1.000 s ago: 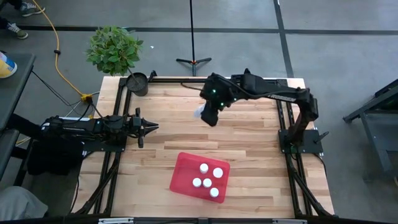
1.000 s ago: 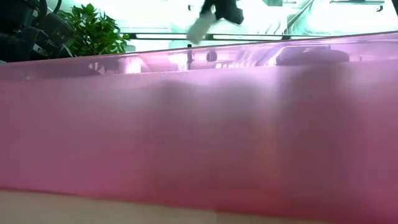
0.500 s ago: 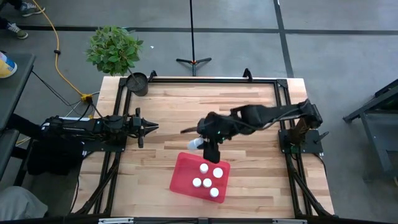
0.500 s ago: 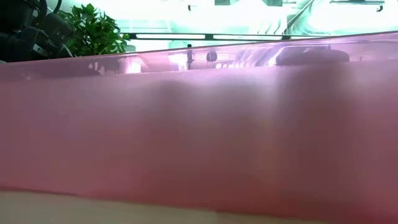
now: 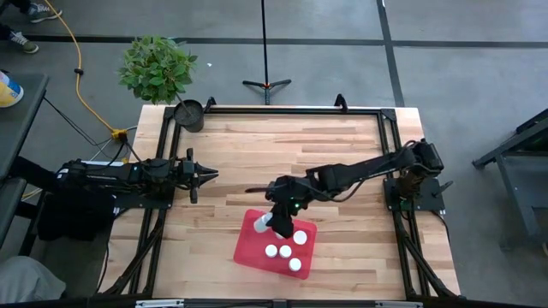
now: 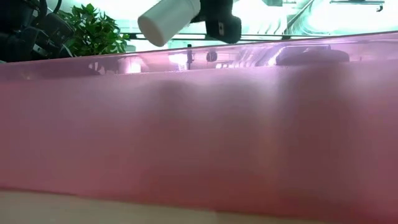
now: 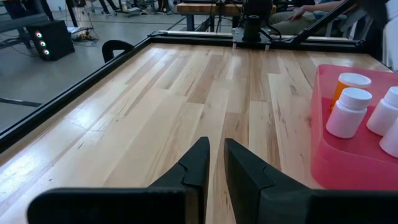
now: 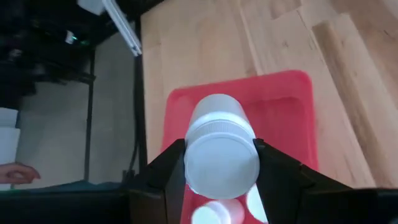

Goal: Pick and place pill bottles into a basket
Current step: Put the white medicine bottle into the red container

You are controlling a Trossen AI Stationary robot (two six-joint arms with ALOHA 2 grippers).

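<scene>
My right gripper [image 5: 269,224] is shut on a white pill bottle [image 5: 261,223] above the far left corner of the red tray [image 5: 253,248]. In the low view the bottle [image 6: 168,18] hangs tilted above the tray's wall [image 6: 199,124]. Several white-capped bottles [image 5: 287,251] stand upright in the tray. The left wrist view shows an orange one [image 7: 348,84] among them. My left gripper [image 5: 211,175] waits at the table's left side, partly open and empty. My right gripper pinches the white bottle by its two opposite sides [image 8: 191,155] between its two fingers [image 8: 168,171]. The fingers come slanting down from the table's right side. The bottle is tilted, one flat end [image 6: 151,29] pointing down and left, lifted clear above the tray.
A small dark pot [image 5: 189,114] and a green plant [image 5: 157,67] stand at the far left corner. A black frame [image 5: 282,109] runs along the table's far edge and sides. Bare wood [image 5: 257,145] lies between the tray and the far edge.
My right gripper has carried the white bottle from the far middle of the table toward the near edge and down, and now stands over the tray's far left corner. The bottle stays in its fingers, tilted.
</scene>
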